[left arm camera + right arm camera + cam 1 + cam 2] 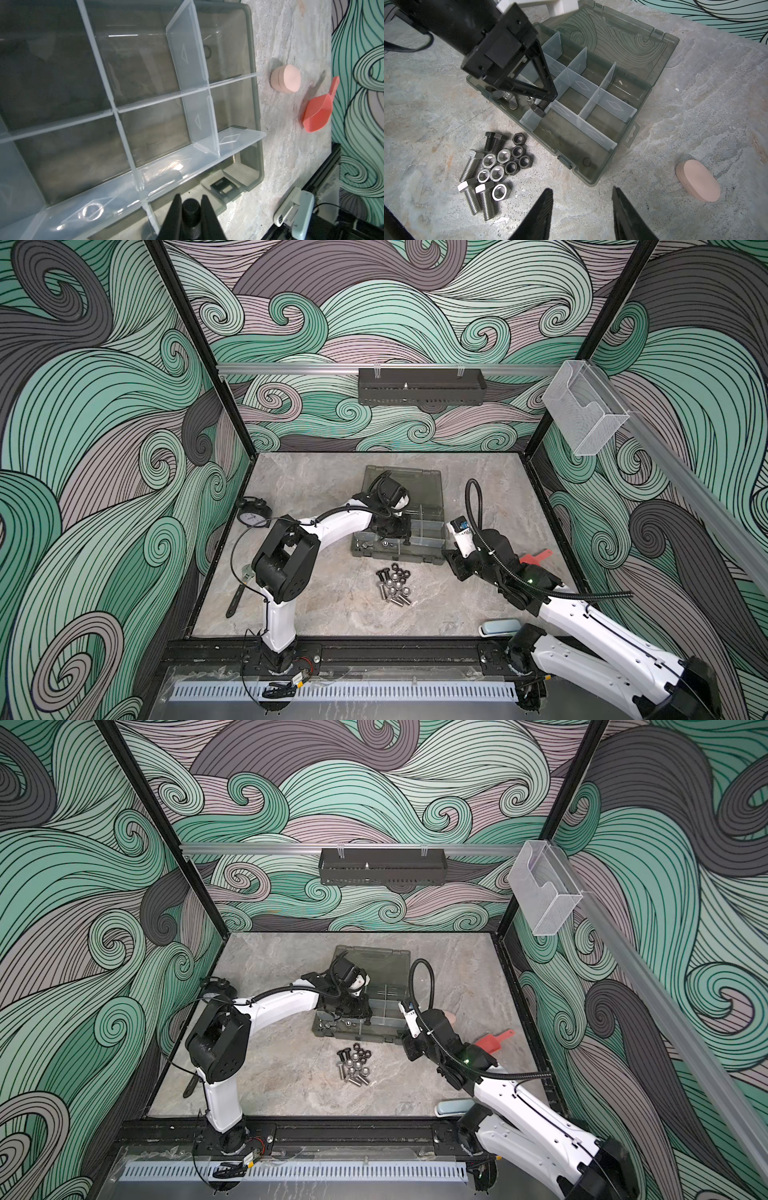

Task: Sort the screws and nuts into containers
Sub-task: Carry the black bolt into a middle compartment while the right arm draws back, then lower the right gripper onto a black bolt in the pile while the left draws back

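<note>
Several silver and black screws (473, 166) and nuts (508, 164) lie in a heap on the table (392, 583) in front of the smoky grey-green organizer case (591, 180). The case lies with its lid folded back. Its containers are parted by translucent dividers (145, 97). My left gripper (191, 196) is shut on a black screw (540, 107) and holds it head down over the case's front row, above a divider. A silver wing nut (506, 97) lies in the front compartment beneath. My right gripper (581, 191) is open over bare table, by the case's near corner.
A pink oval box (697, 182) and a red scoop (318, 112) sit right of the case. An alarm clock (253, 512) and a wrench (241, 589) lie at the left. A pale blue item (498, 626) rests at the front right. A black tray (419, 385) and a clear box (582, 414) hang on the walls.
</note>
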`<state>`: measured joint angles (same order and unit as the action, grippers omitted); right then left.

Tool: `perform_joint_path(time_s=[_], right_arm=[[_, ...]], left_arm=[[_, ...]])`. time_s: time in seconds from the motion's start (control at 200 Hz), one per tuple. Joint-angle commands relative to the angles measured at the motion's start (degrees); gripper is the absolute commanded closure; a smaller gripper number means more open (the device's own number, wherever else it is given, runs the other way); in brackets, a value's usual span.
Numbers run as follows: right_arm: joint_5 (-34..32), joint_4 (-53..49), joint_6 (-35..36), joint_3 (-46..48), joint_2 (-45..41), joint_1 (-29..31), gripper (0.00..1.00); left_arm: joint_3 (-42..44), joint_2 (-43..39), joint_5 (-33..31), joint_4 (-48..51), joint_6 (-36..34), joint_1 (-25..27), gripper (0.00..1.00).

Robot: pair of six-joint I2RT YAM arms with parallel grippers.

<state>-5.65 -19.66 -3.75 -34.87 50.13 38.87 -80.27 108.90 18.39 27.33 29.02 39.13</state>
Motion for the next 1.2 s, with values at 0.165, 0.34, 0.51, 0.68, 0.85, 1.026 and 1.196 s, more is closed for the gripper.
perform_joint_path(time_s=[0.165, 0.34, 0.51, 0.68, 0.85, 1.026, 1.196], right_arm=[[0.6, 0.2, -0.8, -0.4, 2.7, -0.4, 0.52], [2.1, 1.4, -1.3, -0.7, 4.2, -0.4, 0.52], [7.3, 4.0, -2.7, -2.2, 11.0, 0.6, 0.54], [4.9, 3.8, -1.1, -7.1, 21.4, 7.2, 0.54], [5.6, 8.1, -3.0, -11.6, 31.0, 12.8, 0.54], [4.5, 8.5, -5.1, -18.3, 39.9, 15.6, 0.56], [3.8, 7.3, -6.2, -22.3, 45.4, 17.1, 0.59]], left_arm=[[1.2, -2.0, 1.2, -3.8, 0.6, 0.1, 0.68], [4.1, -5.2, -1.4, -5.2, 1.3, -0.4, 0.68], [10.9, -12.5, -5.0, -6.2, 2.7, -3.1, 0.68], [19.2, -21.8, -7.8, -5.5, 3.2, -7.5, 0.68], [28.4, -33.1, -9.9, -1.9, 4.0, -13.7, 0.68], [34.3, -42.6, -13.8, 1.5, 2.7, -17.8, 0.67], [39.1, -47.8, -15.3, -1.6, 4.0, -19.6, 0.66]])
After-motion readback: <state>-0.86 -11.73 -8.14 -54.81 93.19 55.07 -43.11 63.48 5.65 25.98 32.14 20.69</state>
